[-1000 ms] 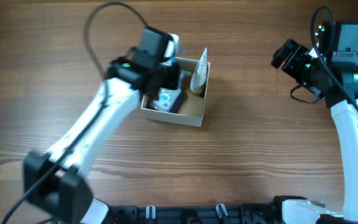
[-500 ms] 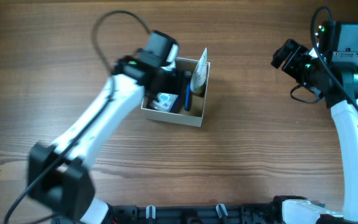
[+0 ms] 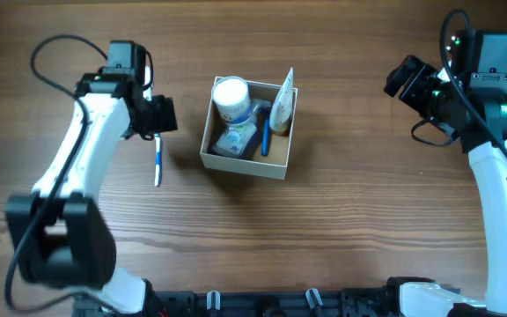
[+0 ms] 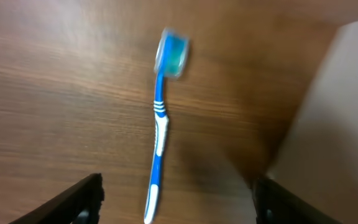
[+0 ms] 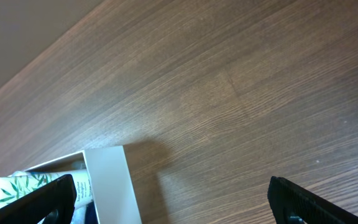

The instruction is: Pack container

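The container, a square cardboard box white outside and tan inside, stands mid-table. It holds a round white-lidded jar, a leaf-print tube, a blue toothbrush and sachets. A second blue-and-white toothbrush lies flat on the wood to the box's left. My left gripper hovers open over that toothbrush, which lies between the two fingertips without touching them. Far right, my right gripper hangs open and empty. The right wrist view catches the box's corner.
The box's white outer wall rises close on the right in the left wrist view. Bare wooden table surrounds the box and runs under the right gripper. A black rail lines the table's front edge.
The left gripper opened while over the box, then swung out to the left and now hovers above the toothbrush on the table. The jar inside shows uncovered. The right arm has not moved.
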Action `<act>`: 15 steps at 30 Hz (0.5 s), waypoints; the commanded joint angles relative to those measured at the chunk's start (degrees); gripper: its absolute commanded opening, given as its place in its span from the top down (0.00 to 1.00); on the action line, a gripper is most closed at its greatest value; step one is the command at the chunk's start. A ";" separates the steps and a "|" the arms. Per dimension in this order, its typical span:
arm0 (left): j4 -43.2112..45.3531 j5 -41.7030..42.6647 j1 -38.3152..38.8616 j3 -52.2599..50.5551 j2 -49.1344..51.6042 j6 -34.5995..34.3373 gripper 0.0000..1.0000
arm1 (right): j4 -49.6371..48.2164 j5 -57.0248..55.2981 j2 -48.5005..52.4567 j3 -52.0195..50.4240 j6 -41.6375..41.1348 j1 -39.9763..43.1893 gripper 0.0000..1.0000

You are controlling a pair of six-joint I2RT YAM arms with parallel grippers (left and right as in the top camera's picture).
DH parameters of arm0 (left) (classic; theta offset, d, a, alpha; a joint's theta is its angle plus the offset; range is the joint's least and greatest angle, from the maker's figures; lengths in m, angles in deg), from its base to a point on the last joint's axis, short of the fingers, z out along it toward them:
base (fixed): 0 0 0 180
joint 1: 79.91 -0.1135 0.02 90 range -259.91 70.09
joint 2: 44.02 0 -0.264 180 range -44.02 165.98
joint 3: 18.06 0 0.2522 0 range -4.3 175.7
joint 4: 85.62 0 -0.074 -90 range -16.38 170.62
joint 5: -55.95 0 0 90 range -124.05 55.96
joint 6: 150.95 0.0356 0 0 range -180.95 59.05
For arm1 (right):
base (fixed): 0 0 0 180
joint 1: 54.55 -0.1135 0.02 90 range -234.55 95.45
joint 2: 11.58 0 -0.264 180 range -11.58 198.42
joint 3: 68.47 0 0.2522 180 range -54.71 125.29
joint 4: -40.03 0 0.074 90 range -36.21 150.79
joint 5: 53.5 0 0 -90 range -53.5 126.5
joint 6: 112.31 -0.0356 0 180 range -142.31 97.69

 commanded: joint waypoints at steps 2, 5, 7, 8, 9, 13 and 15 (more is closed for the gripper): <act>2.49 0.61 -1.05 -1.42 10.14 1.40 0.28 | -0.13 0.50 0.37 0.79 -0.79 0.07 0.00; 3.87 0.61 -1.07 -1.42 14.53 1.40 0.35 | -0.15 0.52 0.37 0.76 -0.76 0.07 0.00; 4.48 0.59 -1.07 -1.42 16.31 1.40 0.41 | -0.13 0.50 0.37 0.79 -0.76 0.07 0.00; 4.72 0.59 -1.07 -1.42 16.87 1.40 0.45 | -0.15 0.50 0.37 0.79 -0.76 0.07 0.00; 5.03 0.59 -1.07 -1.42 17.38 1.42 0.47 | -0.13 0.52 0.37 0.79 -0.76 0.07 0.00; 5.66 0.59 -1.07 -1.42 17.59 1.40 0.69 | -0.13 0.50 0.37 0.79 -0.76 0.07 0.00; 5.64 0.61 -1.07 -1.42 17.59 1.40 0.85 | -0.15 0.50 0.37 0.79 -0.79 0.07 0.00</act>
